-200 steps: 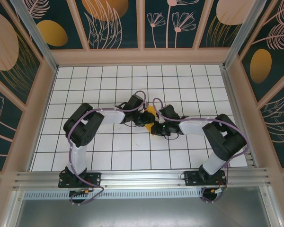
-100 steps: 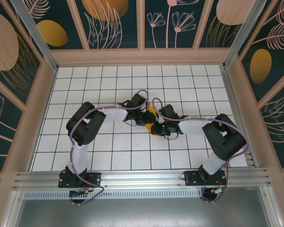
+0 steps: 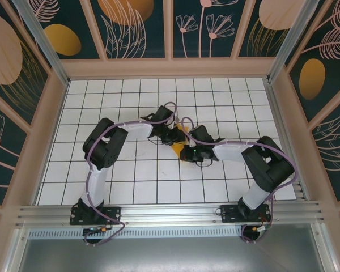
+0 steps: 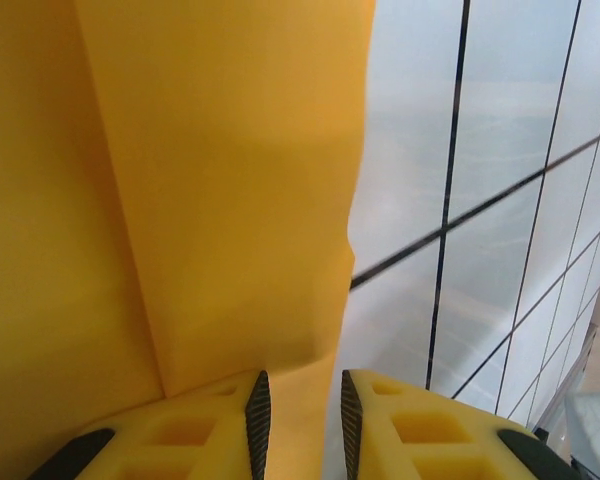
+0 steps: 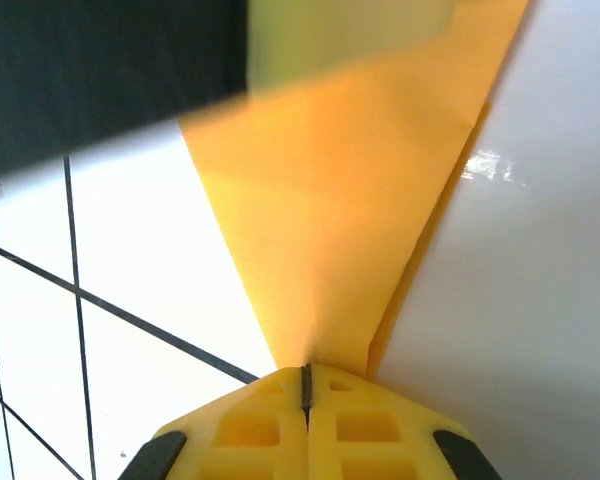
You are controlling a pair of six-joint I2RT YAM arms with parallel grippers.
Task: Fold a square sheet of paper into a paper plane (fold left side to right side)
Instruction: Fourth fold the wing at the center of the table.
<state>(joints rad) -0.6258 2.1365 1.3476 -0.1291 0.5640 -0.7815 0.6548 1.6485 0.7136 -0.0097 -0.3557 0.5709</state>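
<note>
A white table [image 3: 102,102] ruled with a black grid sits inside dark walls [image 3: 139,28] painted with plants and dull orange ovals (pale wood frames each panel). The right gripper [image 5: 306,385] has its jaws closed on the narrow tip of the folded sheet of paper [image 5: 330,220], which fans out ahead of them. The left gripper [image 4: 300,430] stands slightly parted, with paper showing in the gap; I cannot tell whether it grips.
</note>
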